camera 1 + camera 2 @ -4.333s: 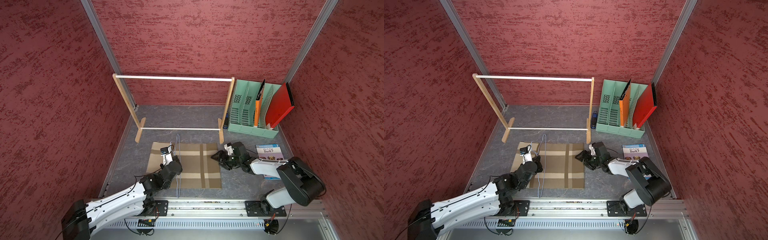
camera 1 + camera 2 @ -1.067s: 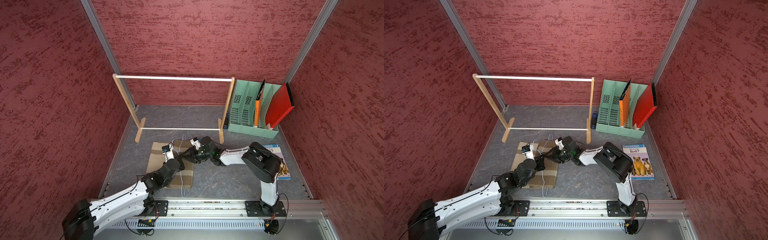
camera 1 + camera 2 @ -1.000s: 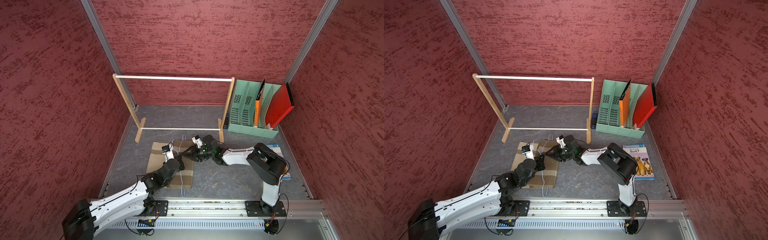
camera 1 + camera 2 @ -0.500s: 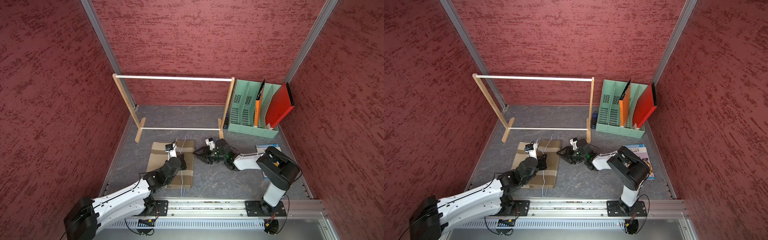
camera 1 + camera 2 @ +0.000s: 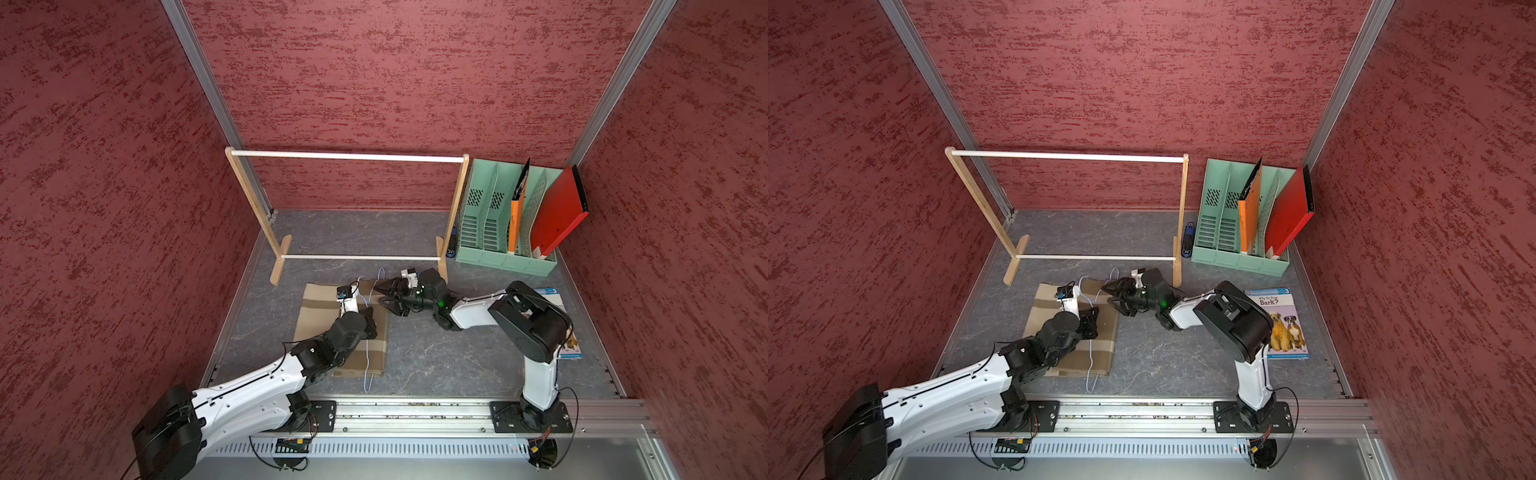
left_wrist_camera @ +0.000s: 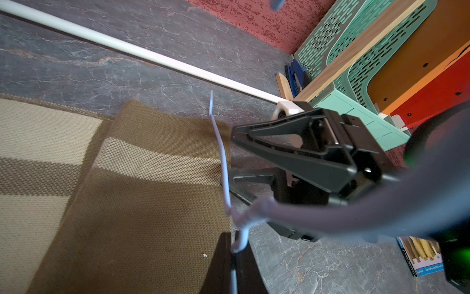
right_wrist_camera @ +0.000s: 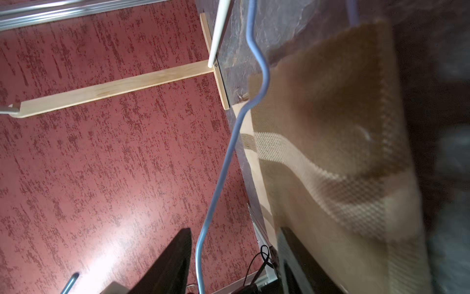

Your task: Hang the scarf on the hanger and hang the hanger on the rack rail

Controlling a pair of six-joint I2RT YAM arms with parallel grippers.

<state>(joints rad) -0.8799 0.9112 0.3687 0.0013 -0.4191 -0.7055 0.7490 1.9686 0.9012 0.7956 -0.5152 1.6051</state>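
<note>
Scarf (image 5: 320,316) lies folded flat on the grey surface (image 5: 436,357), just in front of the wooden rack (image 5: 455,216). Hanger (image 6: 222,163) wire runs along the scarf's right edge, one end toward the rack. Left gripper (image 5: 369,319) fingers are pressed together, pinching the hanger wire. Right gripper (image 5: 382,295) fingers are spread near the scarf's far right corner, gripping nothing. In the right wrist view the wire passes between them.

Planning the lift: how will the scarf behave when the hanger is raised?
Probably floppy: the scarf lies in two limp, flat layers, so it should drape. Likely light, being thin cloth. It may slide along the hanger, whose wire looks thin and smooth.
</note>
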